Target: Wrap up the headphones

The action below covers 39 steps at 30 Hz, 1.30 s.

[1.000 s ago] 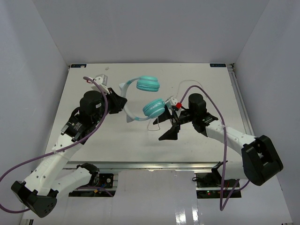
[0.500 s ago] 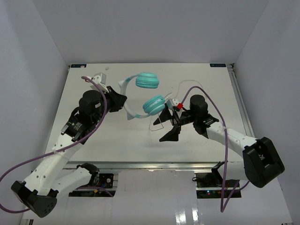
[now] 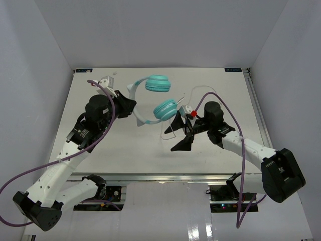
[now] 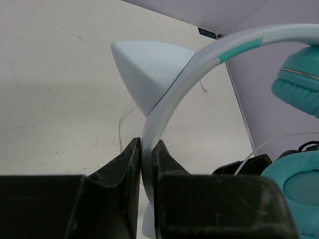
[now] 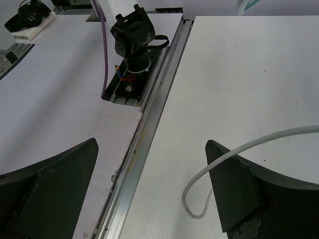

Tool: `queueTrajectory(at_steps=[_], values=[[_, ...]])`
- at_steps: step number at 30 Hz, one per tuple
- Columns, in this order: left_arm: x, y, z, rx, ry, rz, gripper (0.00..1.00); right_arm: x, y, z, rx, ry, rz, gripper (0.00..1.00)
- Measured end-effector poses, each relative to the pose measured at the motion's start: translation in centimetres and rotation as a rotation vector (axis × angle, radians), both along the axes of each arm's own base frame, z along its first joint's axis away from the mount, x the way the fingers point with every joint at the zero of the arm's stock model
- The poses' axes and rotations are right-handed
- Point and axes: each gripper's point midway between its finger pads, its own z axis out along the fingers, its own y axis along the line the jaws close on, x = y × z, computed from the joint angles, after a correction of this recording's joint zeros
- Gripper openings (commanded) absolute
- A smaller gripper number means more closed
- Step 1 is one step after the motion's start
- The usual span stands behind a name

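- Left of centre, well above the tabletop (image 3: 125, 150), the left hand (image 3: 130, 104) has the headphones (image 3: 164, 108) by the band, and that's a firm pinch.
- Up close on the left wrist view, both fingers (image 4: 127, 164) press flat against the pale headband (image 4: 199, 62), one on each side, the hand narrowed right down onto it.
- Just above that grip, a pale pointed ear piece (image 4: 149, 69) juts off the band, with a teal stripe further along the curve.
- From the grip the band arcs toward the middle: one cup (image 3: 159, 84) lies toward the back, the other cup (image 3: 167, 110) nearer the centre.
- Both are teal, and both show at the right edge of the left wrist view, one high and one low.
- Over to the right hand (image 3: 180, 133): it sits just beside the nearer cup, spread wide.
- On the right wrist view its two dark fingers (image 5: 234, 194) stand far apart in the bottom corners, white tabletop showing between them.
- The thin white cord (image 5: 239, 149) sweeps in from the right edge and curls into a small loop just beside one of those fingers.
- Whether the cord touches that finger, I can't tell.
- From the top view it hangs as a thin loop below the nearer cup, right next to the right hand.
- Purple cables (image 3: 108, 108) run along both arms.
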Motion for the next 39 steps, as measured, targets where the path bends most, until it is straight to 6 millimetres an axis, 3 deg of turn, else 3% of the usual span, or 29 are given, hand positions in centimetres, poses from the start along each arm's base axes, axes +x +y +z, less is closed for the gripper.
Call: queueTrajectory(at_steps=[9,13,19,30,39], values=[[0.2,0.1,1.2,-0.014,-0.023,0.012,0.00,0.0,0.0,0.0,0.000,-0.001,-0.003,0.90],[0.3,0.1,2.9,-0.038,-0.053,0.017,0.00,0.1,0.1,0.0,0.001,0.003,-0.008,0.82],[0.7,-0.1,5.4,-0.084,-0.095,0.025,0.00,0.5,0.3,-0.2,-0.001,0.023,-0.017,0.63],[1.0,0.2,5.7,-0.109,-0.096,0.055,0.00,0.7,0.4,0.0,0.000,0.030,-0.028,0.58],[1.7,0.4,7.1,-0.114,-0.116,0.083,0.00,1.1,0.1,0.1,0.005,0.011,-0.056,0.44]])
